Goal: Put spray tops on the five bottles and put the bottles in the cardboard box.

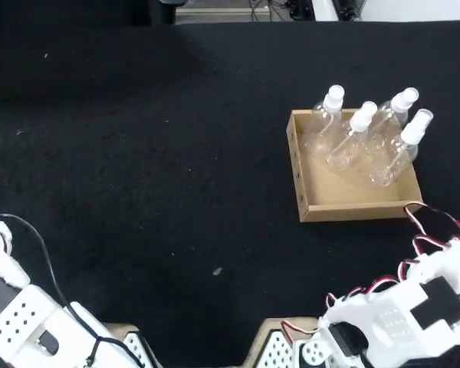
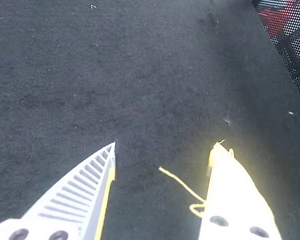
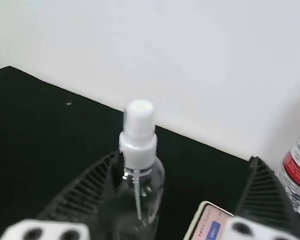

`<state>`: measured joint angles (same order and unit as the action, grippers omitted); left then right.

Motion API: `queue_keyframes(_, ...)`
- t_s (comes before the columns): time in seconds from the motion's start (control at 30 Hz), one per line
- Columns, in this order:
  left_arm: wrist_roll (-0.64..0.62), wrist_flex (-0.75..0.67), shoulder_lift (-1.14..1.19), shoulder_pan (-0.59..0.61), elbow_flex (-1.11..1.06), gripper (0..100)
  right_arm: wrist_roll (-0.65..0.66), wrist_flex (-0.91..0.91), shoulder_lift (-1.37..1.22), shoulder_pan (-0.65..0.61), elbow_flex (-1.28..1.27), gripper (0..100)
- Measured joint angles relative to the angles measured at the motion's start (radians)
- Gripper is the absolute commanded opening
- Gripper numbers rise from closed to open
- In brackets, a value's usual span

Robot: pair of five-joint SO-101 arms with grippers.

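Observation:
Four clear bottles with white spray tops stand in the cardboard box [image 1: 297, 165] at the right of the table: one at the back left [image 1: 324, 123], one in the middle [image 1: 346, 146], one at the back right [image 1: 389, 121], one at the right [image 1: 392, 159]. A fifth bottle [image 3: 140, 185] with a spray top [image 3: 139, 131] stands between the fingers of my right gripper [image 3: 184, 160], close against one finger [image 3: 92, 187]; the jaws are spread far wider than the bottle. My left gripper [image 2: 165, 147] is open well above bare black cloth.
Black cloth [image 1: 153, 153] covers the table. My left arm [image 1: 23, 322] and right arm [image 1: 399, 314] sit at the near edge. In the right wrist view a white wall rises behind the table, with a red-labelled water bottle [image 3: 297, 170] and a flat phone-like object [image 3: 207, 227] nearby.

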<state>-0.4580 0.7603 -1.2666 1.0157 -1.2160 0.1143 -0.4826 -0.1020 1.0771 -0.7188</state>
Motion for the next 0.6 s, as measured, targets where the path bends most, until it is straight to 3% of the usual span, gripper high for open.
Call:
queue_keyframes(0.33, 0.000, 0.000, 0.000, 0.000, 0.000, 28, 0.072, 0.000, -0.017, -0.061, 0.038, 33.2)
queue_keyframes(0.6, 0.000, 0.000, 0.000, 0.000, 0.000, 28, 0.075, 0.000, -0.244, -0.063, 0.216, 33.2)
